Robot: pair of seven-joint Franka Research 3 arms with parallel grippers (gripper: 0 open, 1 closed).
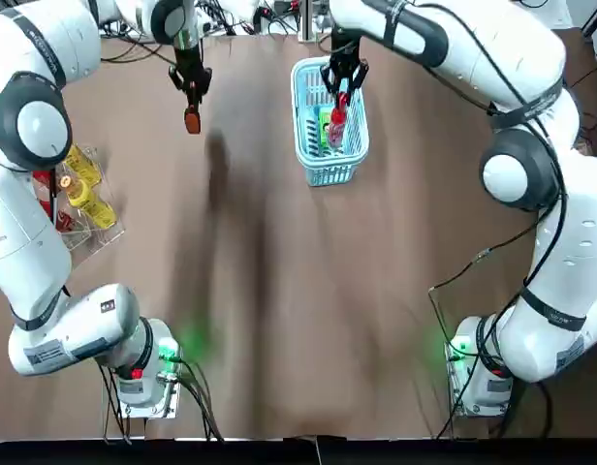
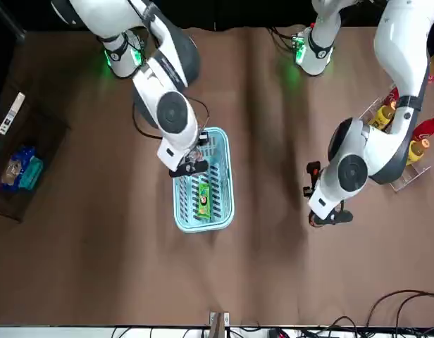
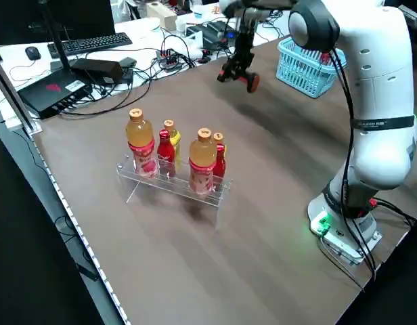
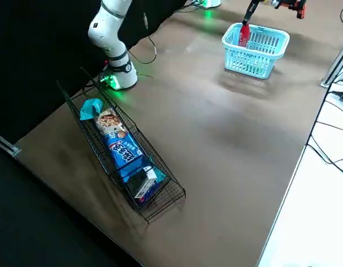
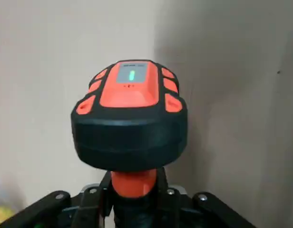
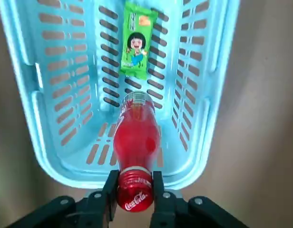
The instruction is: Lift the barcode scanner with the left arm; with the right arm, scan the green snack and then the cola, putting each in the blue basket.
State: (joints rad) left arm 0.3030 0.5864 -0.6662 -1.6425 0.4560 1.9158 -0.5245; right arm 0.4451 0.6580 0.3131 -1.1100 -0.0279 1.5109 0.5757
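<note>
I see the right arm stretched to the far side of the table (image 1: 376,291). Its tool (image 6: 134,190) pinches the cola (image 6: 136,135) by the red cap, and the bottle hangs cap-up over the blue basket (image 1: 329,172). The green snack (image 6: 137,40) lies flat inside. Left of the basket, the left arm reaches equally far, its tool (image 5: 134,192) clamped on the orange handle of the barcode scanner (image 5: 130,118), held clear of the table.
</note>
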